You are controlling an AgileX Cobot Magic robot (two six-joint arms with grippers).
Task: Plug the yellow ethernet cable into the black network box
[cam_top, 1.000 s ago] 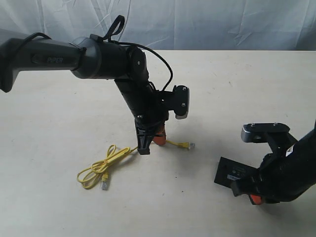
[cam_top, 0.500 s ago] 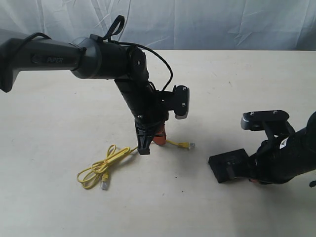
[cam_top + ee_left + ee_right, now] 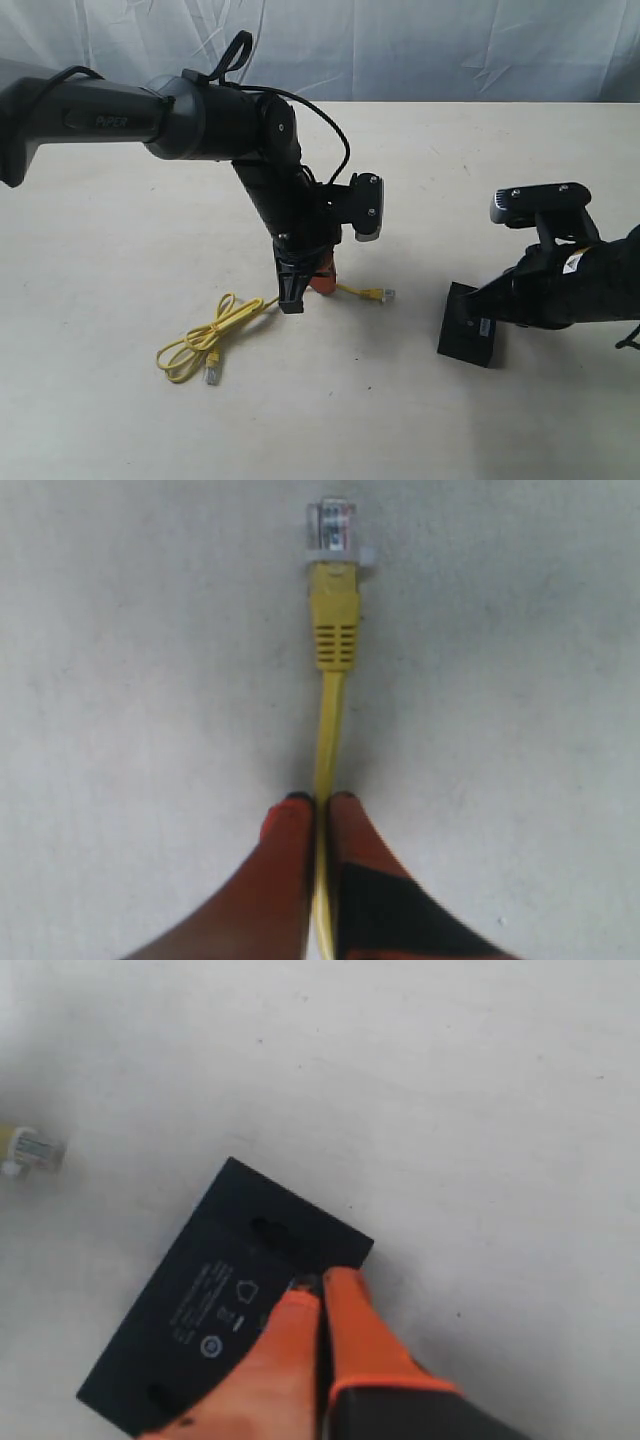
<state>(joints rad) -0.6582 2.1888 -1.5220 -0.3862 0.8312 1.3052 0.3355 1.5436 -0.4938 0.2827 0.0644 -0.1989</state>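
L claw (image 3: pixel 306 288) is clamped on the yellow ethernet cable (image 3: pixel 215 330), pointing down at the table (image 3: pixel 100 250) mid-scene. Its orange fingertips (image 3: pixel 290 825) pinch the cord a short way behind the clear plug (image 3: pixel 333 525), which lies on the table just right of the claw. Rest of cable trails near-left into loose loops, w/ 2nd plug (image 3: pixel 212 376) at their near edge. R claw (image 3: pixel 320 1285) has fingers together, tips at one edge of the black network box (image 3: pixel 466 326); can't tell if it actually grips it. Box is right of the clear plug, apart from it, white markings (image 3: pixel 215 1310) on its visible face.
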